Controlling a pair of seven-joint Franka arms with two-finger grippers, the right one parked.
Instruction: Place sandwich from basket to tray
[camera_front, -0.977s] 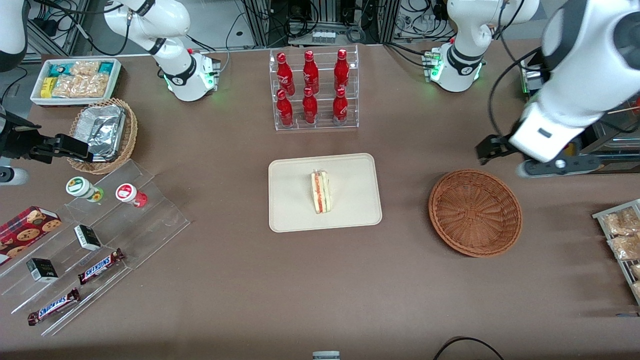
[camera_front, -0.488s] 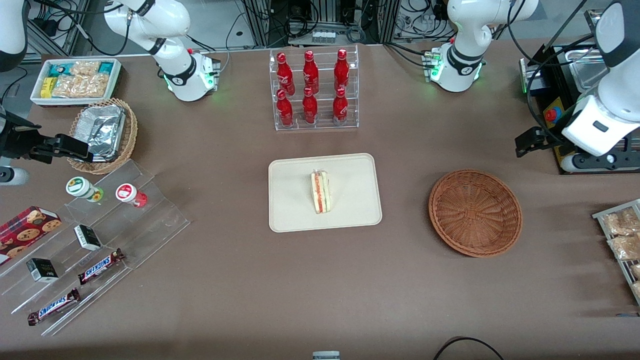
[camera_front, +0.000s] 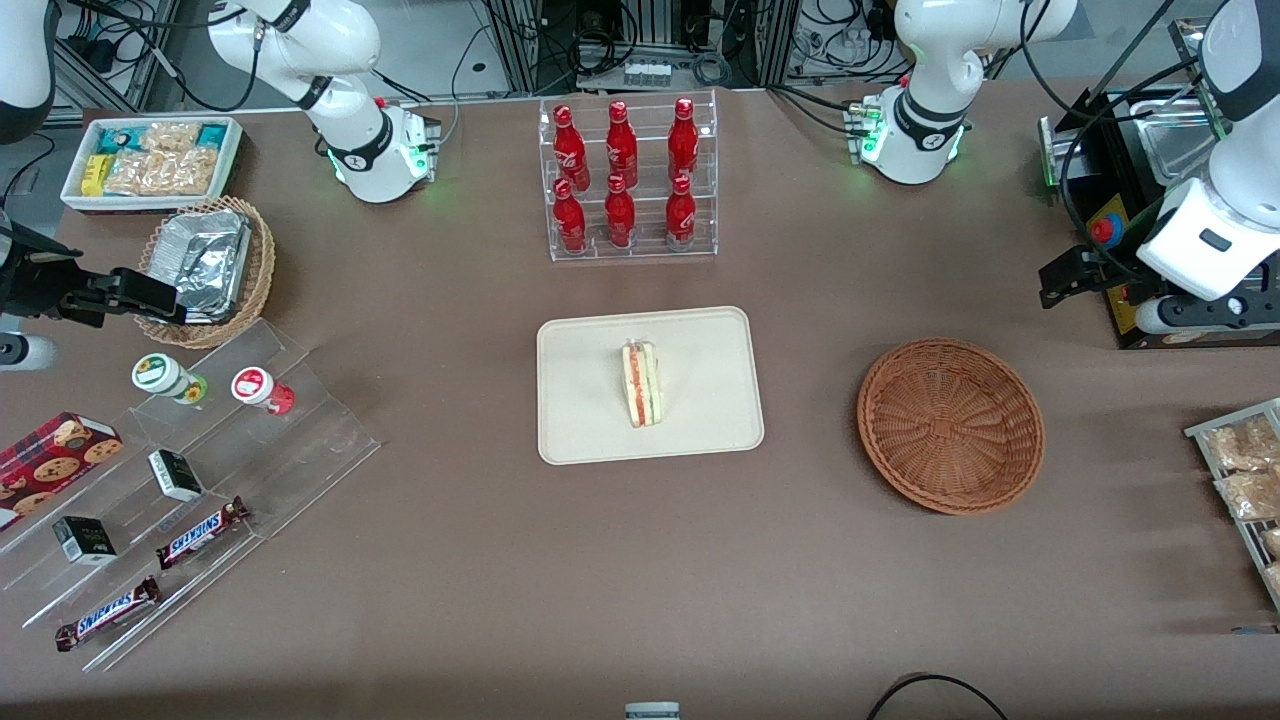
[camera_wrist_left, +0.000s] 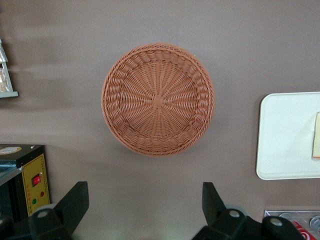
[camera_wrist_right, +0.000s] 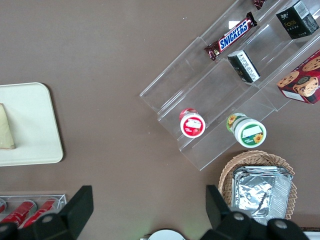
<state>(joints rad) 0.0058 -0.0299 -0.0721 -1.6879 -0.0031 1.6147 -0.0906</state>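
The sandwich (camera_front: 641, 383) is a pale wedge with red and green layers, lying in the middle of the cream tray (camera_front: 700, 345). The wrist views catch only its edge on the tray: sandwich (camera_wrist_left: 317, 136) on tray (camera_wrist_left: 285, 135), and sandwich (camera_wrist_right: 6, 127) on tray (camera_wrist_right: 30, 125). The reddish-brown wicker basket (camera_front: 950, 425) stands beside the tray toward the working arm's end, with nothing in it. My left gripper (camera_front: 1062, 278) hangs above the table, farther from the front camera than the basket. In the left wrist view the gripper (camera_wrist_left: 144, 192) is open, its black fingers (camera_wrist_left: 75, 200) wide apart and holding nothing, with the basket (camera_wrist_left: 158, 99) below.
A clear rack of red bottles (camera_front: 625, 180) stands farther back than the tray. A black box with a red button (camera_front: 1105, 230) sits close to my gripper. Bagged snacks (camera_front: 1240, 470) lie at the working arm's end. An acrylic stand (camera_front: 200, 470), foil basket (camera_front: 205, 265) and white bin (camera_front: 150, 160) are at the parked arm's end.
My left arm has moved a little away from the basket toward the working arm's end of the table, then shifted only slightly. The sandwich, tray and basket have not moved.
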